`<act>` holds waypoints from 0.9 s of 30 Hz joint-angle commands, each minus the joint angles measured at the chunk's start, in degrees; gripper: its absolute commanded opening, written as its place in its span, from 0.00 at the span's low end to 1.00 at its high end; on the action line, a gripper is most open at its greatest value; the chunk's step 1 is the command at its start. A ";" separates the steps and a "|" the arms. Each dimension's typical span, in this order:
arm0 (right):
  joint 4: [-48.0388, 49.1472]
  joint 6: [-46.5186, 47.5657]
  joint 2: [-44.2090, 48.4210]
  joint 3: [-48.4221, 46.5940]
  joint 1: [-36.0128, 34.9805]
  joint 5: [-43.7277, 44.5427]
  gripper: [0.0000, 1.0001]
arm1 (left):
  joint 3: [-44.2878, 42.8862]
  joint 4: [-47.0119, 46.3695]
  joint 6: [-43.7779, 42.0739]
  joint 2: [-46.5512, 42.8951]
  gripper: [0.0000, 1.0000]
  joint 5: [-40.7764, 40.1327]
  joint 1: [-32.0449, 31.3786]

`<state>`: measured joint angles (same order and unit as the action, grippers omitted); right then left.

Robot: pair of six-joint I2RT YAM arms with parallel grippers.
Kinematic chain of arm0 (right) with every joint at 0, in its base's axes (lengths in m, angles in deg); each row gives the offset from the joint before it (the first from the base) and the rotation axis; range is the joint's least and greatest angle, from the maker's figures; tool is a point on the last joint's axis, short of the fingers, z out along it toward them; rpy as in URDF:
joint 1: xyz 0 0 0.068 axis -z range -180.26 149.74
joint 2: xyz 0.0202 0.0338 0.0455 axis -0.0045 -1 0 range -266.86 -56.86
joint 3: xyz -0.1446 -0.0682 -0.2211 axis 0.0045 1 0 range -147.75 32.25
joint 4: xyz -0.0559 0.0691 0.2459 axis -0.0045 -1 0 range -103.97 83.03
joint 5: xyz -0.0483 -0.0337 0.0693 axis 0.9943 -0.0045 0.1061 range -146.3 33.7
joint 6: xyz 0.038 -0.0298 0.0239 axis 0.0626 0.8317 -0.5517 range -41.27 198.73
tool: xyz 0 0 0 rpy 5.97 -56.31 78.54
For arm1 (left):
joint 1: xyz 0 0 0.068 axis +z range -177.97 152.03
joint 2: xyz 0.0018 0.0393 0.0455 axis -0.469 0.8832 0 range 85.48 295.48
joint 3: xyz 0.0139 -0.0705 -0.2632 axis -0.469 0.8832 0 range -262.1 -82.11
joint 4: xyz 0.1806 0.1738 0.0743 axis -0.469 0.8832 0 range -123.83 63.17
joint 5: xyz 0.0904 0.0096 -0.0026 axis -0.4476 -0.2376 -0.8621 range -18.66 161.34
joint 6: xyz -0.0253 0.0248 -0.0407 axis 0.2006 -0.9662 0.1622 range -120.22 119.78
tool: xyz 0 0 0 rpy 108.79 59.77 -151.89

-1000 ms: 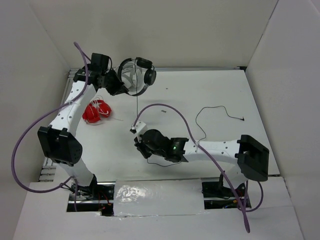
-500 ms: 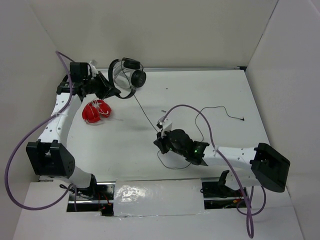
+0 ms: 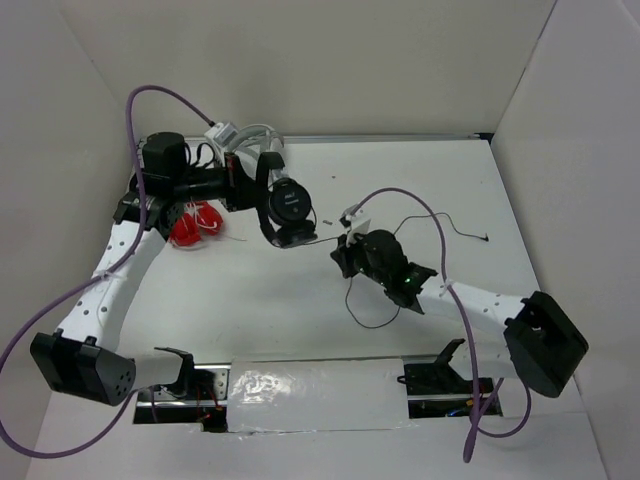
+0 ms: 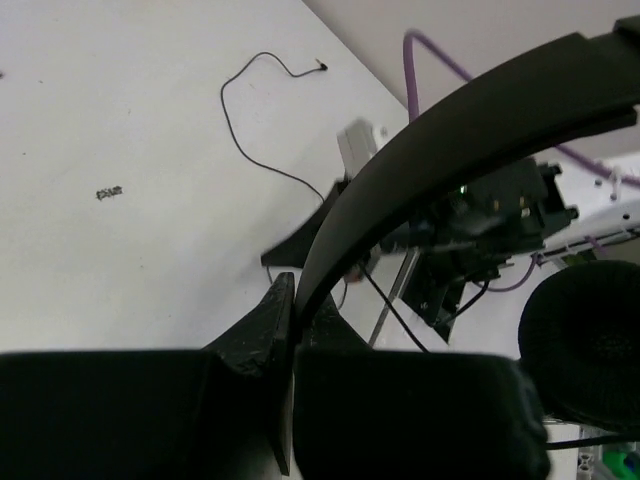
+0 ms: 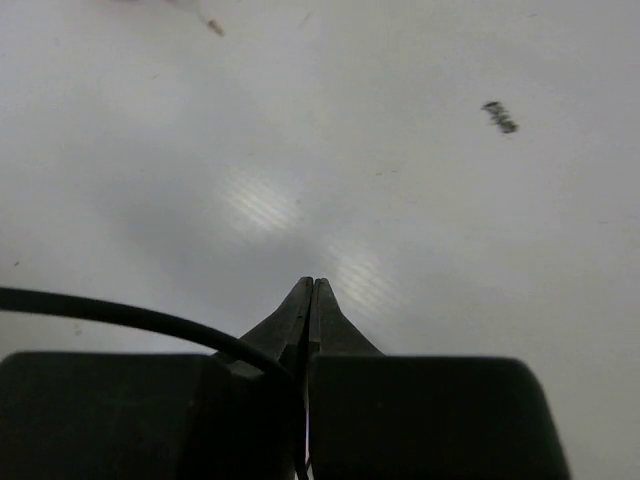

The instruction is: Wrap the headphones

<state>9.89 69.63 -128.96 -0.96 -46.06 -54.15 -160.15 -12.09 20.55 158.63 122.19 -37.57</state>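
1. The left tool (image 4: 296,300) is pinching the thin headband (image 4: 450,130) of the headphones (image 3: 288,205) between its closed fingers. This seems meant to make the frame a steady spool for winding.
2. The headphones are hanging at the back left of the counter (image 3: 430,175), apparently lifted off it, with one earcup (image 4: 585,350) facing the camera above.
3. The right tool (image 5: 311,292) is pressed together on the cable (image 5: 100,315), which is running in from its left. It is gripping near the earcup, probably so that only a short, manageable stretch is being guided.
4. Farther out, the rest of the cable is trailing slack across the counter to its plug (image 3: 486,240), so I judge that much of it is waiting to be wound.
5. The red headphones (image 3: 195,222) are lying beside the left arm, out of the work.
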 commanded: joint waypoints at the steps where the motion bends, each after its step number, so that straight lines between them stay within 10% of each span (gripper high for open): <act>1: -1.81 4.17 3.98 -3.78 4.22 -1.89 0.00 | 2.53 -3.72 -6.44 -2.48 0.00 1.71 -1.99; 11: -11.94 10.25 -3.30 -18.10 17.40 -6.46 0.00 | 6.22 -4.07 -9.43 -4.41 0.00 2.85 -9.19; 27: -28.37 7.43 -9.12 -36.84 25.41 -1.54 0.00 | 21.44 -3.29 -4.08 -1.18 0.00 -25.52 -23.08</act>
<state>-16.84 76.91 -139.41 -34.55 -21.71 -59.03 -138.33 -16.92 14.41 155.57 99.78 -58.66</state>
